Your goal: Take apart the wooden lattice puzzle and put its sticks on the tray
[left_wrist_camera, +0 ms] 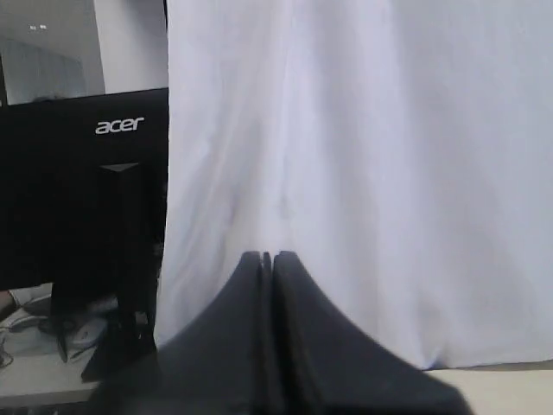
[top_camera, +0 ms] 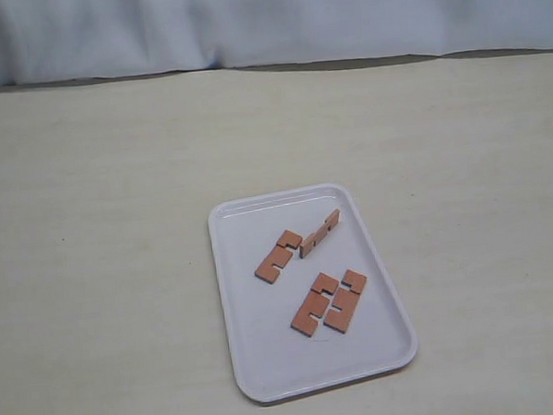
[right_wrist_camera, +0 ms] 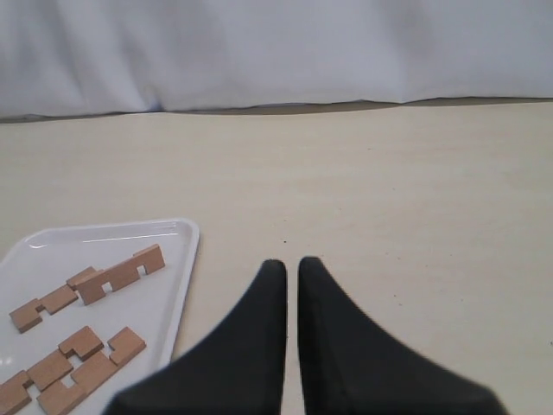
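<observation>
The large white plastic rectangular tray (top_camera: 268, 351) with rounded corners sits on the pale beige tabletop (top_camera: 117, 228), toward 5 o'clock from the middle of the exterior view. The wooden lattice puzzle is fully apart: all 4 short reddish-brown notched wooden sticks (top_camera: 275, 260) lie inside the tray's rim.

- 1 lies flat at about 11 o'clock from the tray's centre.
- A 2nd stick (top_camera: 319, 234), at about 12 o'clock, shows only a thin face and seems to stand on its edge. Whether it touches the 1st is hard to tell.
- A 3rd stick (top_camera: 312, 308) and a 4th stick (top_camera: 348, 302) lie flat just beside each other, notches facing inward, near the centre. Any contact between them is too small to make out.

Both hands lie outside the exterior view.

The left hand (left_wrist_camera: 268, 257) has its dark fingers pressed together on nothing. It faces a white draped cloth (left_wrist_camera: 363, 173) and a black "acer" monitor (left_wrist_camera: 78, 190).

The right hand (right_wrist_camera: 286, 266) has its fingers drawn almost together, with a thin slit between them, and is empty. In its view the frame edge cuts off the tray and 2 sticks.
</observation>
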`<state>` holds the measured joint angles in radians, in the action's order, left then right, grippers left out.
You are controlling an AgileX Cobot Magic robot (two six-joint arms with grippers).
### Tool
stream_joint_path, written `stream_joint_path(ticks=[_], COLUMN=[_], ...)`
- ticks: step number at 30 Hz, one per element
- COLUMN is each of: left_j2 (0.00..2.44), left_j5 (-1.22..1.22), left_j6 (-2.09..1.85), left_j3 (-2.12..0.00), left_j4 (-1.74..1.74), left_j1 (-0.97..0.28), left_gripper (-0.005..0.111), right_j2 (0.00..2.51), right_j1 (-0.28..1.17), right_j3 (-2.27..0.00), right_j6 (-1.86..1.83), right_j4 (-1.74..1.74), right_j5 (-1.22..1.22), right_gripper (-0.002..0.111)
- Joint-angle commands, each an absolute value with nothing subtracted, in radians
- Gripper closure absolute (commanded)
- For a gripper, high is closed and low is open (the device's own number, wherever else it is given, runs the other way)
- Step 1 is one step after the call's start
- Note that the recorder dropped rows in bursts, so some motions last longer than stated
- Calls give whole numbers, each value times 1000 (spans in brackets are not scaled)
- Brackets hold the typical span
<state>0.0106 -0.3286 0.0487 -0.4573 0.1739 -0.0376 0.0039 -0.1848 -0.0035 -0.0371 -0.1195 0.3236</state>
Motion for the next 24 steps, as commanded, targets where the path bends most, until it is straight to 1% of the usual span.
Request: stream_joint_path(ticks=[1,6,10,12,18,19,20,24], left_j2=[0,0,0,0,0,0,0,0], left_j5=[-289,-291,-328,-280,-58,-41,-128,-125], left_j6=[55,67,86,82,77,77,77,82], left_j3=[-446,-444,-433,-366,-25,0,0,0], left_j4=[160,136,-37,-41,-8,12,41,14], left_j1=[-48,-48,-48,-48,-48,-48,-48,-48], left_gripper=[107,107,107,107,107,107,107,107], right_j2=[0,0,0,0,0,0,0,0], right_j1=[-181,-181,-181,-181,-181,-181,-181,-181], right_j3=[0,0,0,0,0,0,0,0], right_j6=[-38,-38,-38,-38,-38,-38,-38,-38], right_j4=[-119,-119,-119,-119,-119,-119,-119,-119], right_j5=[319,321,321,321,321,321,321,321], right_gripper=[104,104,104,104,104,104,104,104])
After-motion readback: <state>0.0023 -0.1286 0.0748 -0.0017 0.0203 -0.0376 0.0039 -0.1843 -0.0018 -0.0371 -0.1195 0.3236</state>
